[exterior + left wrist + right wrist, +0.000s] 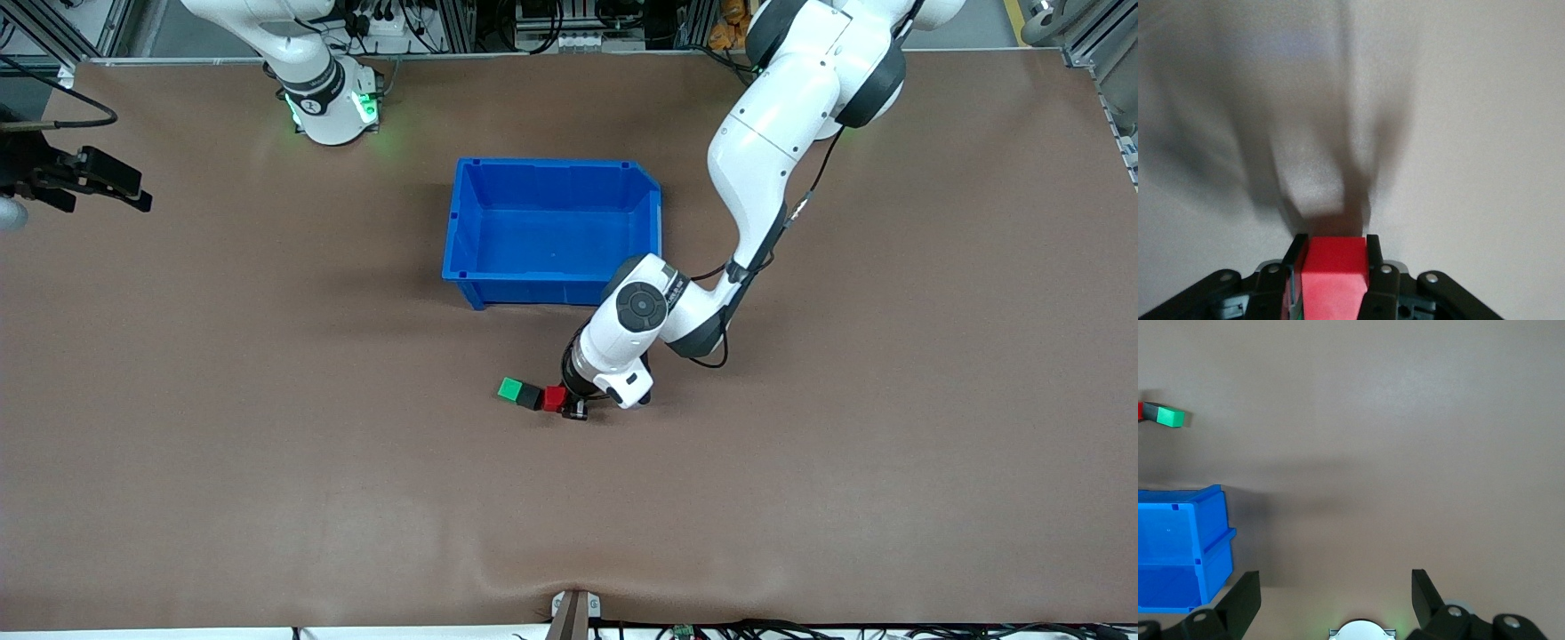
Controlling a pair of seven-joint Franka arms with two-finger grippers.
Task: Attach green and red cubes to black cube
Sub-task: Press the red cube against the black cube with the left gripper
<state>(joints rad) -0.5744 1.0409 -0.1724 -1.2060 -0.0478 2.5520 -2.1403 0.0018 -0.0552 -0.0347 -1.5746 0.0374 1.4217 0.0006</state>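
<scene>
Left tool [576, 407] clamps red cube [555, 397] against black cube [532, 396]; green cube [510, 389] joined. Press square, release gently. Right tool [1336, 597] wide, waiting.

Red cube [1333, 277] between black fingers [1373, 267]; green cube [510, 389] bright; black cube [531, 396] matte; bin [462, 233] blue; table [267, 462] brown.
</scene>
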